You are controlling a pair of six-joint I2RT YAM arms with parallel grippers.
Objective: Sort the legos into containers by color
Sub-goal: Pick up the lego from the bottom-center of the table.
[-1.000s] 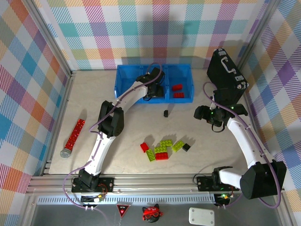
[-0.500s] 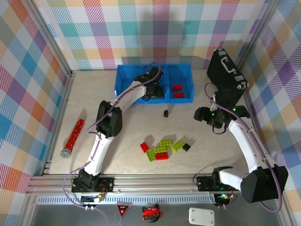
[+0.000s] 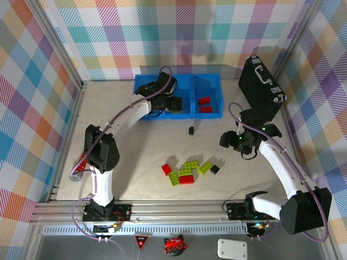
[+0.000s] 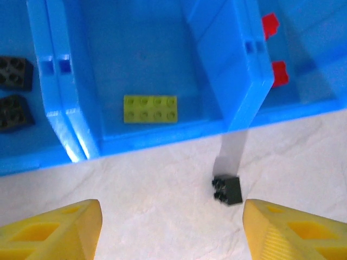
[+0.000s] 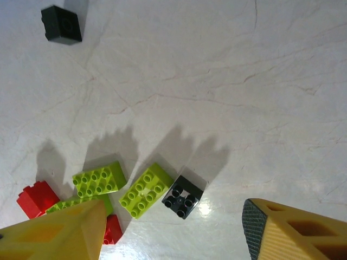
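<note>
Tabletop (image 3: 141, 146), three blue bins (image 3: 212, 88), two red legos (image 3: 204, 100) inside

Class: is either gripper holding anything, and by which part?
Nothing is held: the left gripper and right gripper both stand open and empty.

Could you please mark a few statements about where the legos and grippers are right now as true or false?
1. The lime brick lies in the middle compartment of the containers. True.
2. Two red bricks sit in the left compartment. False: two black bricks sit there; the red ones are in the right compartment.
3. The left gripper holds a lego. False: its jaws are open and empty.
4. A black brick lies on the table beside a lime one. True.
</note>
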